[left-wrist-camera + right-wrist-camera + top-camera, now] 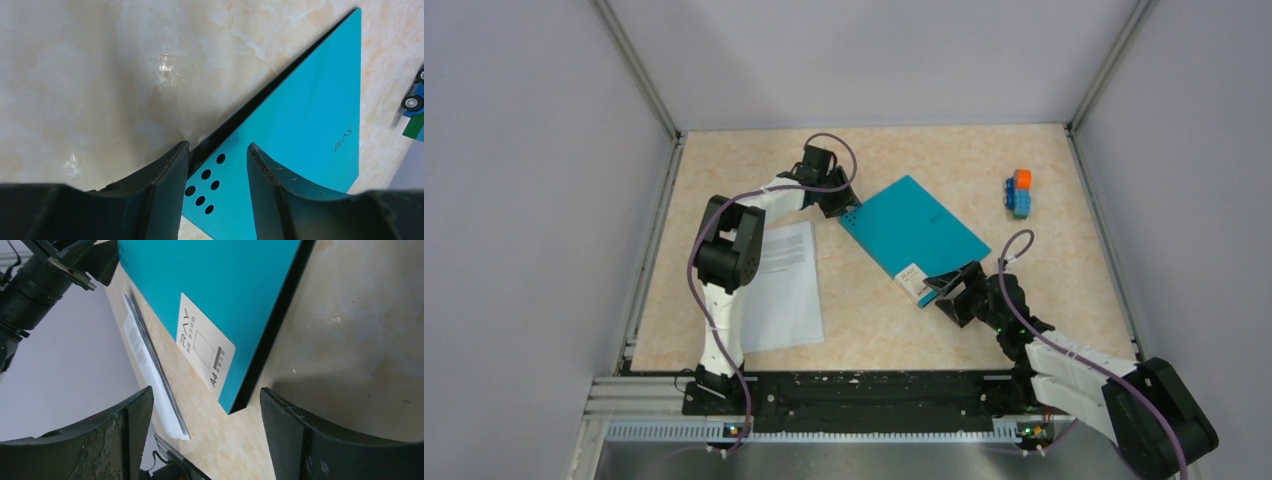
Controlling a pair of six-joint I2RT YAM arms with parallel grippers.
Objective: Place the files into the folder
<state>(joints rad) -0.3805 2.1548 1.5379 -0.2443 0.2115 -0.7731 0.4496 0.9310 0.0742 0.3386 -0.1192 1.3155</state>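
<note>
Files are lying in a loose stack at the left of the counter, just beside the left arm's upright link and well apart from the folder. They are sitting untouched, probably because the folder has to be opened first.

The left arm is reaching away from its base toward the folder's far-left corner. The left claw is standing partly open with that corner, the one pierced by a cluster of small holes, lying between its jaws. One finger is resting against the black edge, and nothing is clamped. This placement is likely meant to catch the cover's edge.

The folder is lying closed and flat mid-counter, teal cover up, turned diagonally to the counter's sides.

The right claw is hanging wide open over the near-right corner, close to the white label, and is gripping nothing. It appears to be stationed there to steady the folder or lift that corner.

A small orange-and-blue toy block stack is sitting farther right, clear of both arms.

The counter is showing a pale beige, marbled, slightly glossy finish. Plain light-grey panels are enclosing it on three sides, joined by metal corner posts, and a black rail is carrying both arm bases along the near edge.
</note>
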